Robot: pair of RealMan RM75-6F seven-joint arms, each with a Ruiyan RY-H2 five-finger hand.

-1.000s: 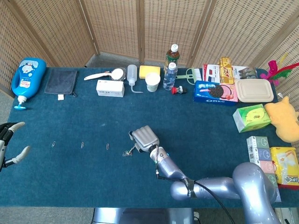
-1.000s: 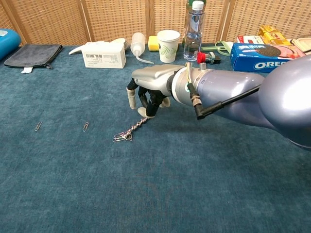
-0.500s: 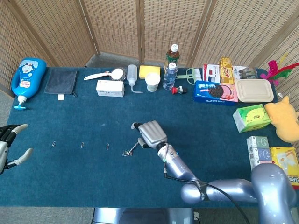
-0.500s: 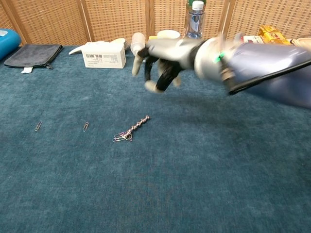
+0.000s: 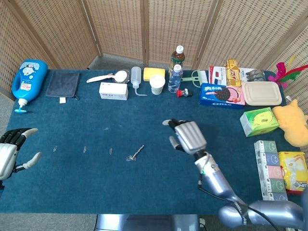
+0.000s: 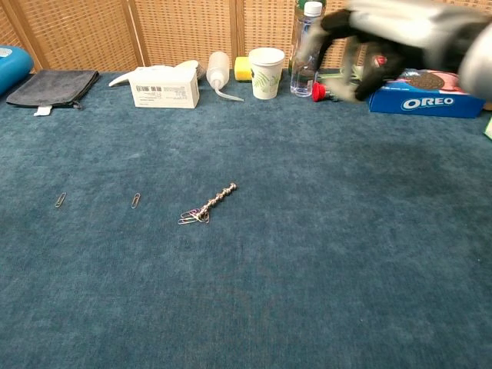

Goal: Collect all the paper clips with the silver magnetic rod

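I see the silver magnetic rod (image 6: 218, 197) lying free on the blue table (image 6: 323, 254), a bunch of paper clips (image 6: 193, 217) clinging to its near end. Three single clips (image 6: 135, 201) lie further left. My right hand (image 5: 186, 135) hovers empty, fingers apart, though it looks blurred in the chest view. My left hand (image 5: 10, 151) is spread wide and empty.

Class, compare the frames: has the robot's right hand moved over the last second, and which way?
Yes. The right hand has let go of the silver magnetic rod and drawn away to the right, toward the blue Oreo box.
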